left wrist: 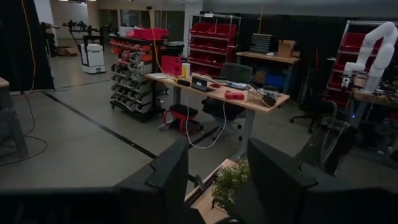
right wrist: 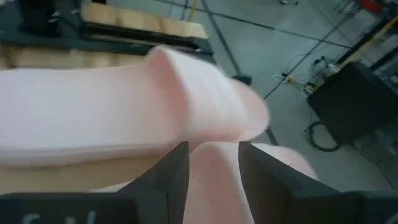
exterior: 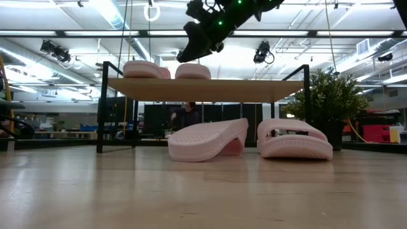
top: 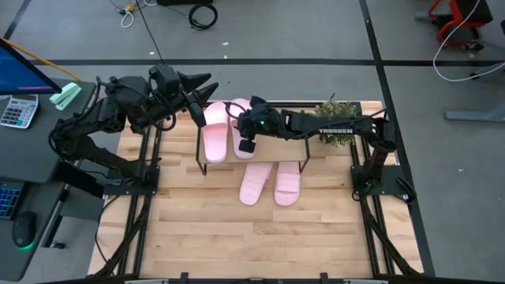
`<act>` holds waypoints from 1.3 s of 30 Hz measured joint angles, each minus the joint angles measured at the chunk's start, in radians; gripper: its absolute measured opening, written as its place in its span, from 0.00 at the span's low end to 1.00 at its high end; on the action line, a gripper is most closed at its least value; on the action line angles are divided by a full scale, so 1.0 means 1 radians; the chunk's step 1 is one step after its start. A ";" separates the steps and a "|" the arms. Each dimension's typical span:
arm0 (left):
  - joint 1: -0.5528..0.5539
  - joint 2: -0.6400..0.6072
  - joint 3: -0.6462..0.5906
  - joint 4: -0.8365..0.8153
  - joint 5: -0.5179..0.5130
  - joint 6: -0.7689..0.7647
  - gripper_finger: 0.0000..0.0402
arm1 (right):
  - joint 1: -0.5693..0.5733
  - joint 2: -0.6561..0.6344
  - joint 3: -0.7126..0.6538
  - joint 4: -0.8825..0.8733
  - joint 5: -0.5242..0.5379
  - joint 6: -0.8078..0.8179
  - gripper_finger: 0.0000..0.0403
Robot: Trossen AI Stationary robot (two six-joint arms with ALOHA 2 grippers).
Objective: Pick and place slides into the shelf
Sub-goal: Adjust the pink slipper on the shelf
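High view, centre of frame: we find two slides lying on the shelf [top: 268, 150] top, the left slide [top: 215, 130] and the second slide [top: 239, 136] side by side at its left end. Two more rest on the table [top: 205, 229] just below the shelf in the picture, a tilted slide [top: 255, 182] and a flat slide [top: 287, 181]. We judge the task half done, with two placements outstanding.

Right gripper [top: 246, 136] sits over the second slide. Its wrist view shows the fingers [right wrist: 168, 171] parted to either side of that slide [right wrist: 214, 180]; whether they grip it we cannot tell. Left gripper [top: 203, 83] is raised at upper left, jaws apart, empty, pointed at the room.

Low view shows the tilted slide [exterior: 208, 140] propped up at one end and the plant [exterior: 331, 102] behind.
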 joint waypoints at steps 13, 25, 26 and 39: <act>0.000 0.000 0.000 -0.041 0.000 -0.027 0.41 | -0.013 -0.126 0.000 -0.149 -0.156 0.007 0.24; 0.000 0.000 0.000 -0.040 -0.003 -0.025 0.40 | 0.013 -0.037 0.000 0.073 -0.284 0.000 0.13; 0.000 0.000 0.000 -0.040 -0.003 -0.025 0.40 | 0.010 -0.029 0.000 0.080 -0.284 -0.008 0.12; 0.000 0.000 0.000 -0.030 -0.003 -0.024 0.40 | 0.001 -0.007 0.014 0.159 -0.267 -0.047 0.02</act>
